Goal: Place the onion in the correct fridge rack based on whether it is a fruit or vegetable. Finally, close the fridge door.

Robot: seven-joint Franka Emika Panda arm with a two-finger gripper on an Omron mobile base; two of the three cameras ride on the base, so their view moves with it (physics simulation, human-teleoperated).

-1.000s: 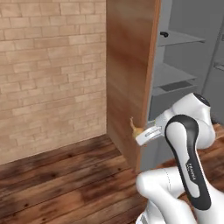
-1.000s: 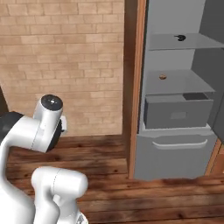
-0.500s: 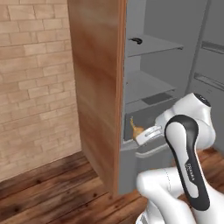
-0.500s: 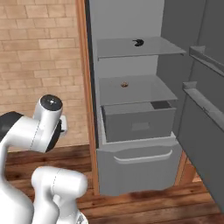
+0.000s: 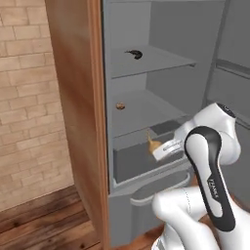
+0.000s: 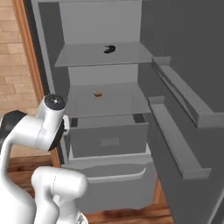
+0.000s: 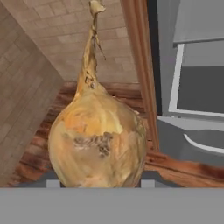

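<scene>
While my end effector grips the onion, stem up, I'd lift toward the fridge rack at 11 o'clock w/ the brown round item, clearing the open drawer & setting down gently.

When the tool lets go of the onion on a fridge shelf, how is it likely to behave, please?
The onion is a round bulb, so it will probably roll on the flat shelf. Its thin stem looks papery and may bend. The dry-looking skin could slip in the tool.
</scene>
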